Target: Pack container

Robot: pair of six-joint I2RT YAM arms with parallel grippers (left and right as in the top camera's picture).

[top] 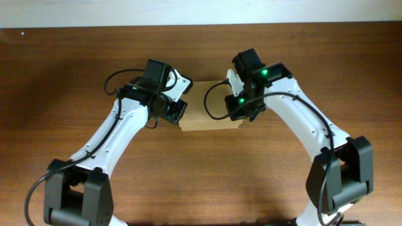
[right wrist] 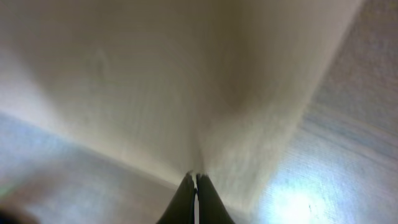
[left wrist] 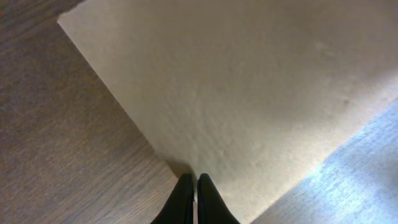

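Observation:
The container (top: 207, 113) is a plain tan cardboard box lying closed and flat-topped at the middle of the table. My left gripper (top: 178, 113) is at its left edge. In the left wrist view the fingers (left wrist: 194, 178) are shut, with their tips against the box (left wrist: 249, 81) at its lower edge. My right gripper (top: 237, 112) is at the box's right edge. In the right wrist view its fingers (right wrist: 195, 177) are shut, with their tips touching the cardboard (right wrist: 186, 74) at a crease. I see nothing between either pair of fingers.
The dark wooden table (top: 207, 182) stretches around the box. A pale wall strip (top: 201, 12) runs along the far edge. Both arm bases stand at the front left (top: 75, 194) and front right (top: 339, 182).

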